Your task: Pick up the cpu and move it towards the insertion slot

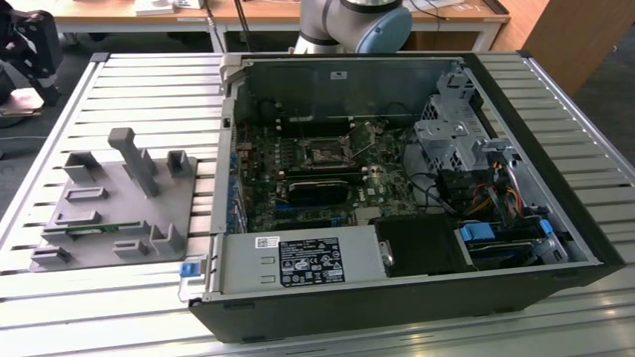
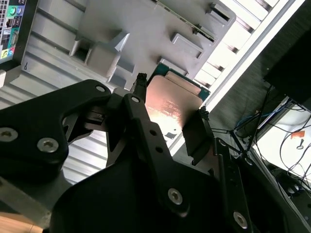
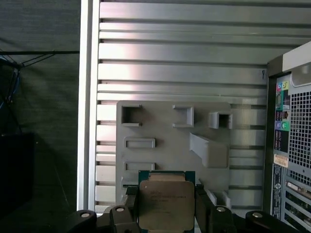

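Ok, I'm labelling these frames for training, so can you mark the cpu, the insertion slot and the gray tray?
cpu (image 3: 164, 206), first wrist view, centre of its metal top.
insertion slot (image 1: 326, 154), exterior view, middle of the dark socket.
gray tray (image 3: 170, 144), first wrist view, bare flat surface.

Silver cpu (image 2: 170, 104) flat betw. fingers (image 2: 195, 137)

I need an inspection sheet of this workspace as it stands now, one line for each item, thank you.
Surface: slatted metal table.
Job's things: cpu clamped, near the gray plastic tray; insertion slot inside the open computer case, apart from the cpu.
Clutter: gray plastic tray beside the case.
Grippers: gripper shut on the cpu.
Cables: wire bundle inside the case; loose cables on the floor.
Surroundings: wooden desk beyond the table.
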`<action>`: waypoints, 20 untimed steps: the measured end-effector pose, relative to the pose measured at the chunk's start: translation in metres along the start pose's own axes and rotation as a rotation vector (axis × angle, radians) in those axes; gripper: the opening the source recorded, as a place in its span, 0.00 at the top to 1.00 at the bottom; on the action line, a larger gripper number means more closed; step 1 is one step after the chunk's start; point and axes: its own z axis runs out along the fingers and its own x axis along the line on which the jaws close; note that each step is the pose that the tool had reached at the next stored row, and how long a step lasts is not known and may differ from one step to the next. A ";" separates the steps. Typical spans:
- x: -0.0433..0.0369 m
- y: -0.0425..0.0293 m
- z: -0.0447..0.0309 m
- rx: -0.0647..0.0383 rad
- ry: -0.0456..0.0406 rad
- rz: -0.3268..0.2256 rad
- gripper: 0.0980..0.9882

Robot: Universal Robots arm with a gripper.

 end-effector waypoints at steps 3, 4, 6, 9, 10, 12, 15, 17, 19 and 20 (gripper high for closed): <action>-0.0059 0.0004 0.0000 0.000 -0.0001 0.000 0.50; -0.0074 0.0007 0.0000 0.000 -0.0002 0.000 0.50; -0.0104 0.0012 -0.0001 0.000 -0.0001 0.000 0.50; -0.0148 0.0018 -0.0001 0.000 -0.0001 0.000 0.50; -0.0160 0.0020 -0.0001 0.000 -0.0001 0.000 0.50; -0.0184 0.0029 -0.0001 0.000 -0.0001 0.000 0.50; -0.0209 0.0049 -0.0001 -0.002 -0.0001 0.000 0.50; -0.0221 0.0059 -0.0003 -0.013 0.0000 0.000 0.50; -0.0228 0.0071 -0.0001 -0.033 -0.0006 0.000 0.50; -0.0231 0.0076 -0.0001 -0.042 -0.0006 0.000 0.50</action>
